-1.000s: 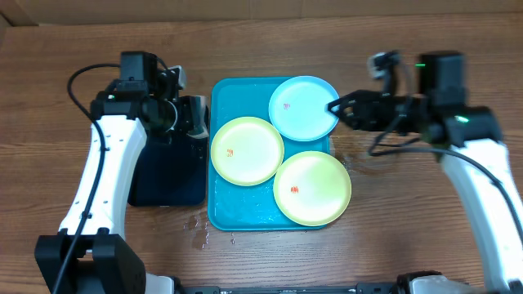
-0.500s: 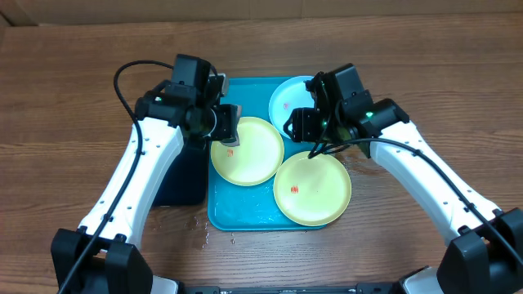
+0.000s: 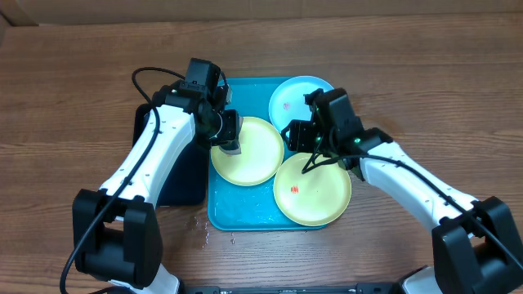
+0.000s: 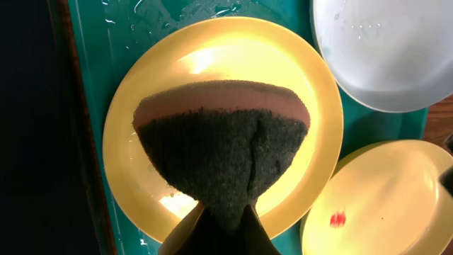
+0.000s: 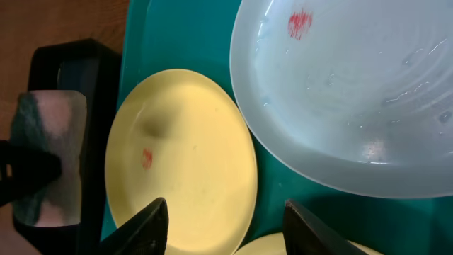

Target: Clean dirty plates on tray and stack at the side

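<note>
The left arm (image 3: 147, 159) and right arm (image 3: 409, 186) are long, rounded white shell links joined by blocky black motor housings. A thin black cable (image 3: 154, 73) arcs loose beside each arm's upper joints, and the right claw (image 5: 225, 212) ends in two flat black fingers (image 5: 145, 230).

I note plates (image 3: 315, 192) cover most of the tray (image 3: 245, 208); left hand (image 3: 232, 140) and right hand (image 3: 296, 135) crowd its middle. Black tray (image 3: 176, 175) blocks left; counter (image 3: 425, 82) right lies open.

Overhead straight down over table (image 3: 82, 82); wrist views close, downward, sharing one yellow plate (image 4: 322, 134)
</note>
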Motion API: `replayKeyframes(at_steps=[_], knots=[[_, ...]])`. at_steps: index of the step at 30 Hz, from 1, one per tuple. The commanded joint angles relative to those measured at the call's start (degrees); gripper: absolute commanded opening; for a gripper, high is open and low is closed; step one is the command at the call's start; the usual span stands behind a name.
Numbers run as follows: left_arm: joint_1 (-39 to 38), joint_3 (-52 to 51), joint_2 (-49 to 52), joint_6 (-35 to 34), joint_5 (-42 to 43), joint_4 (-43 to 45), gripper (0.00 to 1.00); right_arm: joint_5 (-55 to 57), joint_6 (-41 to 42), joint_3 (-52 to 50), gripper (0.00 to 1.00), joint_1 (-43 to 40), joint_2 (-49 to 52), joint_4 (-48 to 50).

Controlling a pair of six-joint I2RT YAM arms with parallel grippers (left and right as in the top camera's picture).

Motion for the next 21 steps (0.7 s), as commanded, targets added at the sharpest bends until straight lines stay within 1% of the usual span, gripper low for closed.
replayKeyframes(at_steps=[1,6,10,12,17,21], knots=[[-0.3,-0.2,1.2,-0.5,-0.4,0.3,0.04,5.1,1.5,-2.4,0.53,2.3,0.3,2.9],[-0.3,-0.2,3.1,0.4,-0.5,0.3,0.04,10.6,2.4,-2.7,0.53,5.3,2.0,4.7],[-0.3,-0.2,3.7,1.0,-0.5,0.5,0.04,11.8,2.4,-2.7,0.53,7.3,6.2,7.6],[-0.3,-0.2,3.7,1.0,-0.5,0.5,0.04,11.7,2.4,-2.7,0.5,7.3,8.1,8.9],[-0.3,-0.2,3.7,1.4,-0.5,0.5,0.04,11.8,2.4,-2.7,0.43,7.3,8.4,10.1],[-0.3,-0.2,3.7,2.1,-0.5,0.6,0.04,12.7,2.4,-2.7,0.41,7.3,8.5,10.2]])
